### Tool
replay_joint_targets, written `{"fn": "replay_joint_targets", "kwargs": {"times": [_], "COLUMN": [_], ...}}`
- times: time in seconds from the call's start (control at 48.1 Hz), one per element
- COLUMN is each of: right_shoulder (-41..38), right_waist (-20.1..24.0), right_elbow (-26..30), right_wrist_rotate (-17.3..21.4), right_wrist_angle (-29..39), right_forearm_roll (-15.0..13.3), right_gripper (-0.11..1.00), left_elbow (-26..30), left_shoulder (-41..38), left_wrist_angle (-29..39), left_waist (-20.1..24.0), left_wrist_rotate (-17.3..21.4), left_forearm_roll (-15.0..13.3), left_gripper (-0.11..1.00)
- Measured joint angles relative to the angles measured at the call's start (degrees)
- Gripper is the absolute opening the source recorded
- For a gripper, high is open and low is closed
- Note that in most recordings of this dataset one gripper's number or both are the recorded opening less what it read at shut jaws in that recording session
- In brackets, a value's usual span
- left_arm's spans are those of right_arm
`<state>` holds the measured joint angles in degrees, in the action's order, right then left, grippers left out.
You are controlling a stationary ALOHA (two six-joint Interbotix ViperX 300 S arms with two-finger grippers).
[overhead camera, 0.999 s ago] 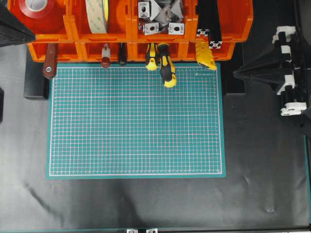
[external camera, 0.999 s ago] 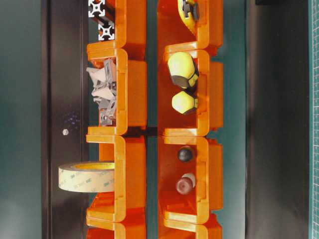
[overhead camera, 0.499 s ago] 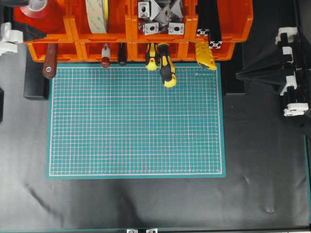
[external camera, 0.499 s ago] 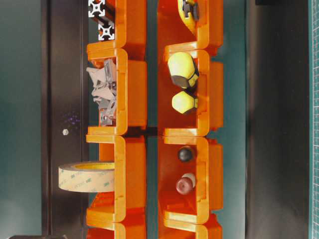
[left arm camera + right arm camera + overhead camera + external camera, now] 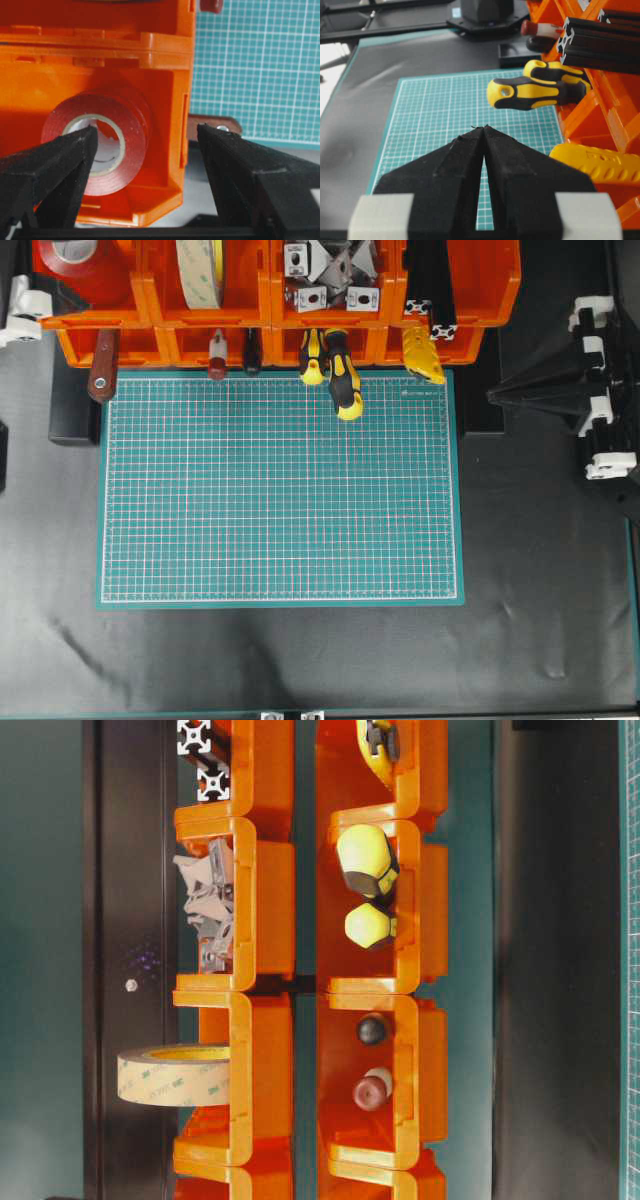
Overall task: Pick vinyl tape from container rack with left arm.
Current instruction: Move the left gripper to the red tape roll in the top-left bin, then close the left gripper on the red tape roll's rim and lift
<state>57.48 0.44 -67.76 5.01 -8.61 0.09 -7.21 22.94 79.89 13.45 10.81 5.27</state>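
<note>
Red and glossy, the vinyl tape [image 5: 97,142] sits inside the end bin of the container rack [image 5: 100,60], and through the left wrist camera I see its white core ring facing my left gripper [image 5: 145,145]. That claw is spread wide and grips nothing: one black finger [image 5: 60,165] crosses in front of the roll's core, the other stands well off to the far side, past the bin's wall, in front of a brown handle [image 5: 212,125] that pokes out beneath the rack. Whether the near finger touches the tape I cannot tell.

From overhead, white parts and a black finger of the left arm [image 5: 22,312] show at the rack's outer end, just beside the bin that holds the red roll [image 5: 80,262]. One bin further from the claw stands the cream-beige tape roll [image 5: 200,272]; beyond that, yellow-and-black screwdrivers [image 5: 340,375] jut from the lower tier over the green cutting mat [image 5: 280,500].

My right gripper [image 5: 484,131] has its fingers pressed together, tips meeting, with nothing between them, hanging beside the mat, the screwdriver handles just ahead of it.
</note>
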Motion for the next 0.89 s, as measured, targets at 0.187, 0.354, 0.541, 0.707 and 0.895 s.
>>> {"fn": "replay_joint_targets", "kwargs": {"times": [0.187, 0.354, 0.541, 0.707, 0.895], "right_shoulder": [0.0, 0.0, 0.0, 0.0, 0.1], "right_waist": [-0.1, 0.0, 0.0, 0.0, 0.0], "right_elbow": [0.0, 0.0, 0.0, 0.0, 0.0], "right_wrist_rotate": [0.0, 0.0, 0.0, 0.0, -0.2], "right_wrist_angle": [0.0, 0.0, -0.1, 0.0, -0.4], "right_forearm_roll": [0.0, 0.0, 0.0, 0.0, 0.1], "right_gripper": [0.01, 0.01, 0.01, 0.01, 0.01], "left_elbow": [-2.5, -3.8, -3.9, -4.0, -4.5], "left_shoulder": [0.1, 0.4, 0.5, 0.5, 0.5], "left_wrist_angle": [-0.1, -0.5, -1.8, -2.5, -2.5], "left_waist": [0.1, 0.2, 0.9, 1.8, 2.6], "left_wrist_rotate": [-0.2, -0.2, -0.1, 0.7, 1.0], "left_forearm_roll": [0.0, 0.0, 0.0, 0.0, 0.0], "left_gripper": [0.77, 0.77, 0.77, 0.74, 0.56]}}
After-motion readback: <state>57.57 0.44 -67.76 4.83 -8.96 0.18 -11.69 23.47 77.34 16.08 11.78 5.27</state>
